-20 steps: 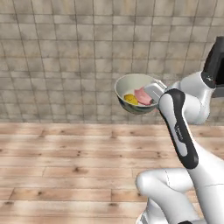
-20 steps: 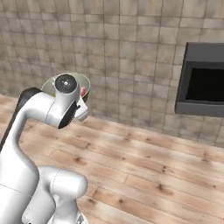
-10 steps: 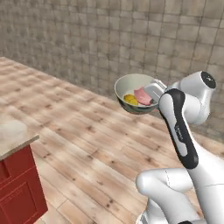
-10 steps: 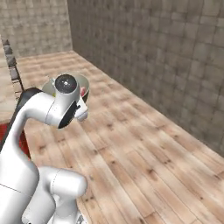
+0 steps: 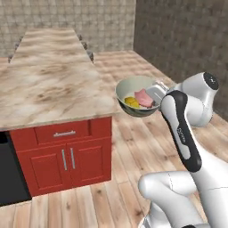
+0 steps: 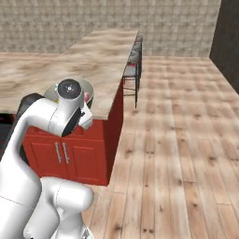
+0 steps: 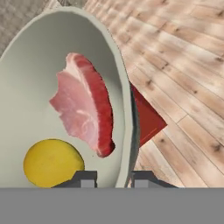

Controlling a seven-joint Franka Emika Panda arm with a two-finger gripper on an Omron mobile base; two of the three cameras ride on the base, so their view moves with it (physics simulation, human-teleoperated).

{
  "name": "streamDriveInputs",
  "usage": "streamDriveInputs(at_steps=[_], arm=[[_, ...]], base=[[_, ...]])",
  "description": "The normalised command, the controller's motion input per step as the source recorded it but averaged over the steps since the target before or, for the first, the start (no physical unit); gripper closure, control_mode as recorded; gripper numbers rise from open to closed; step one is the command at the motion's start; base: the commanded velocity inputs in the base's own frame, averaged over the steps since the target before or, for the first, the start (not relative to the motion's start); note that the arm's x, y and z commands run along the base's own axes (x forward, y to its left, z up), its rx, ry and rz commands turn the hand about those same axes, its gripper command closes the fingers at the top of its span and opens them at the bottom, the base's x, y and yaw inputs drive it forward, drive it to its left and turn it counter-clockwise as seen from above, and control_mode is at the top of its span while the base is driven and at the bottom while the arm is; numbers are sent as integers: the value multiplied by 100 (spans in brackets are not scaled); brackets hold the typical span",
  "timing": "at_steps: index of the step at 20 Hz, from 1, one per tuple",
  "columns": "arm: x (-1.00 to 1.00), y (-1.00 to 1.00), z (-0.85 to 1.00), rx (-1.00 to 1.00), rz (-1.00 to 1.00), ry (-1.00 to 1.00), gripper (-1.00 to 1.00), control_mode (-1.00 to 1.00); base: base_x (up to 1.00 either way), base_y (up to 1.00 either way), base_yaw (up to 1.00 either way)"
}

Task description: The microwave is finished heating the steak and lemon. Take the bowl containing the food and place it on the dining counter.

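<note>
- A small round bowl [image 5: 136,96], pale greenish-cream inside and darker outside, is held in the air by its rim, at the near right corner of the long beige-brown veined marble worktop [image 5: 49,80] with red base panels.
- The two-finger pincer [image 7: 112,177] is seen clamped on the bowl's rim in the hand view, one dark fingertip inside the wall and one outside it.
- A pinkish-red piece of steak [image 7: 85,103] with a darker red edge lies against the inner wall of the bowl.
- A small yellow lemon [image 7: 53,162] rests just beside the steak, lower in the bowl; whether the two touch cannot be told.
- In the left base view the steak [image 5: 144,98] and the lemon [image 5: 131,102] are seen side by side inside the bowl.
- In the right base view the bowl [image 6: 86,91] is largely hidden behind the white arm, in front of the worktop's edge [image 6: 112,100].
- Red cabinet doors with silver handles [image 5: 67,159] are seen below the worktop, and a wooden plank floor [image 6: 186,140] spreads beyond.
</note>
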Motion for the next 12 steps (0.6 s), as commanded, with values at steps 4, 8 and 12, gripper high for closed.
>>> streamDriveInputs(at_steps=[4,8,12], arm=[[0,0,0,0,0,0,100,100],[0,0,0,0,0,0,100,100],[0,0,0,0,0,0,100,100]], base=[[24,-84,50],[74,-100,25],[99,-100,14]])
